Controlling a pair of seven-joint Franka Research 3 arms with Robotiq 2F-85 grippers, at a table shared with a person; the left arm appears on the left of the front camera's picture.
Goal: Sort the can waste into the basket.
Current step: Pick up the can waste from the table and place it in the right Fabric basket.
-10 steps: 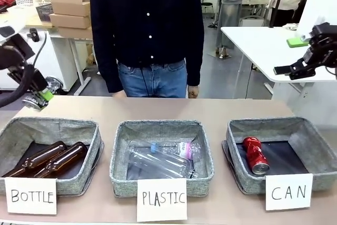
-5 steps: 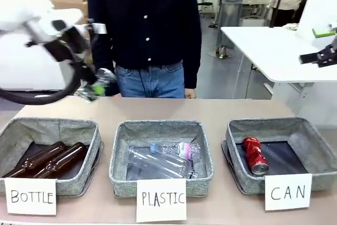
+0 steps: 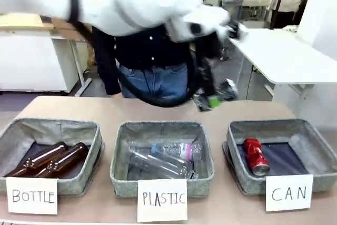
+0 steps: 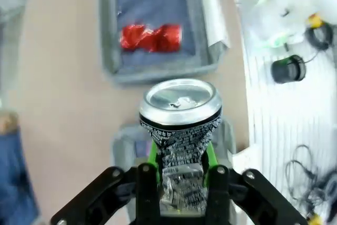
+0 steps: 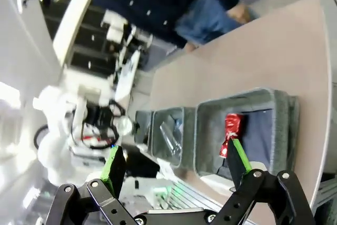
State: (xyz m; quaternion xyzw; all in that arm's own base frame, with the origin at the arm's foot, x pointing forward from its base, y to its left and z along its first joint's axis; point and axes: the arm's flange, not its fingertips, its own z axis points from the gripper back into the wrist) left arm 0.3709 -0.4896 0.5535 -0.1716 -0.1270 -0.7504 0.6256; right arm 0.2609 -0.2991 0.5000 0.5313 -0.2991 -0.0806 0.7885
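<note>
The silvery can (image 4: pixel 181 130), crushed and printed with dark markings, is pinched between the green pads of my left gripper (image 4: pixel 181 183). In the front view that gripper (image 3: pixel 213 98) hangs blurred above the far table edge, between the middle bin and the grey CAN basket (image 3: pixel 263 125), with the silvery can (image 3: pixel 225 91) in it. The dented red can (image 3: pixel 254 156) lies inside that basket, and the left wrist view shows the red can (image 4: pixel 151 38) beyond the held one. My right gripper (image 5: pixel 176 164) is open and empty, high off the table, with the red can (image 5: pixel 231 127) far below.
The PLASTIC bin (image 3: pixel 162 129) holds clear bottles and the BOTTLE bin (image 3: pixel 50 126) holds two brown ones. A person (image 3: pixel 152 61) stands at the far side behind my left arm. A white table (image 3: pixel 284 56) stands at the right.
My left arm has swung from the far left across to the right with the silvery can in its grip. The right gripper has moved out of the front view.
</note>
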